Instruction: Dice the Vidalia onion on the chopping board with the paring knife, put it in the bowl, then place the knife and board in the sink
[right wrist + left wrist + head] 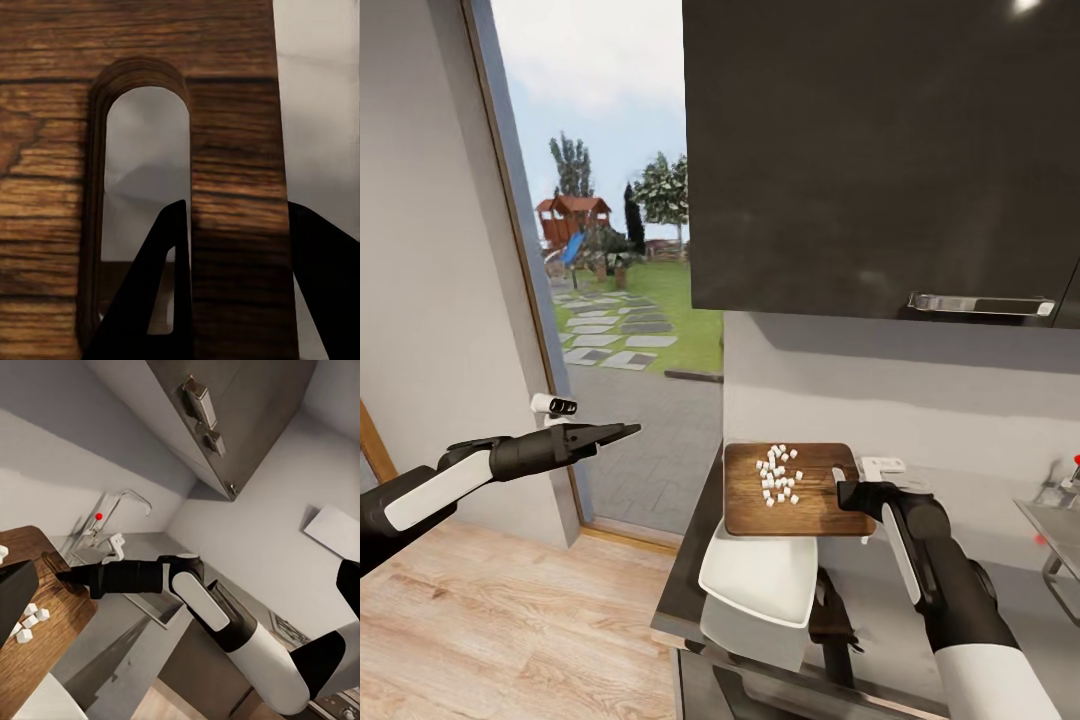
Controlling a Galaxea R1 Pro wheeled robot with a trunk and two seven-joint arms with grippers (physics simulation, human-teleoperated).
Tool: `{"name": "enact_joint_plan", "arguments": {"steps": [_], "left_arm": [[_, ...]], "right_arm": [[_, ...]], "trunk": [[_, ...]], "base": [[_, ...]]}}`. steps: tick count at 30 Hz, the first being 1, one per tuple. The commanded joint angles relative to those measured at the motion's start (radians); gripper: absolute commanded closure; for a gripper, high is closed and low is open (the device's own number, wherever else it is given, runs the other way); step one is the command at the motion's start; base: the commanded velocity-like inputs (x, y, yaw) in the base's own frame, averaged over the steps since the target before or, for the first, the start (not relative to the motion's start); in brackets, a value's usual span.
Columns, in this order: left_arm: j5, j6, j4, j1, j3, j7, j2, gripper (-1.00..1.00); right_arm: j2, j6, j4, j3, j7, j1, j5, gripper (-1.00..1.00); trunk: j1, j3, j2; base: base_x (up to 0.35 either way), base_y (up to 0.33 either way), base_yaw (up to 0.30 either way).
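1. Head view: your right gripper (847,492) is clamped on the handle end of the chopping board (792,490), which is lifted above the countertop (880,610), its near edge over the white bowl (760,578). White diced onion pieces (778,473) sit in a cluster on the board. Your left gripper (622,432) is held out over the wood floor (510,620), well apart from the counter, fingers wide open with nothing in them. The sink (1055,525) edge shows at far right (tap partly cut off).

2. Left wrist view: the right arm (187,585) reaches to the board's (45,607) end; onion cubes (30,622) lie on it, the tap (112,510) with its red dot behind.

3. Right wrist view: one finger (161,300) passes through the board's slot hole (146,172), the other sits outside the edge, pinching the wood (232,225) between.
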Motion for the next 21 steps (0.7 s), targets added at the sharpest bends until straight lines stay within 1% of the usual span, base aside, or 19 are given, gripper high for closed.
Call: {"name": "enact_joint_plan", "arguments": {"steps": [1, 15, 19, 21], "left_arm": [[0.011, 0.008, 0.0, -0.002, -0.005, -0.001, 0.001, -1.0], [0.011, 0.008, 0.0, -0.002, -0.005, -0.002, 0.001, -1.0], [0.011, 0.008, 0.0, -0.002, -0.005, -0.002, 0.001, -1.0], [0.011, 0.008, 0.0, -0.002, -0.005, -0.002, 0.001, -1.0]], "right_arm": [[0.0, 0.002, -0.001, -0.001, 0.009, 0.0, 0.006, 1.0], [0.001, -0.004, 0.001, -0.001, 0.01, 0.001, 0.006, 1.0], [0.001, -0.037, 0.01, -0.001, 0.008, 0.001, 0.008, 1.0], [0.002, -0.07, 0.028, -0.001, 0.008, 0.001, 0.008, 1.0]], "trunk": [[0.0, -0.001, -0.001], [0.0, -0.001, -0.001], [0.0, -0.001, -0.001], [0.0, -0.001, -0.001]], "base": [[0.0, 0.0, 0.0], [0.0, 0.0, 0.0], [0.0, 0.0, 0.0], [0.0, 0.0, 0.0]]}}
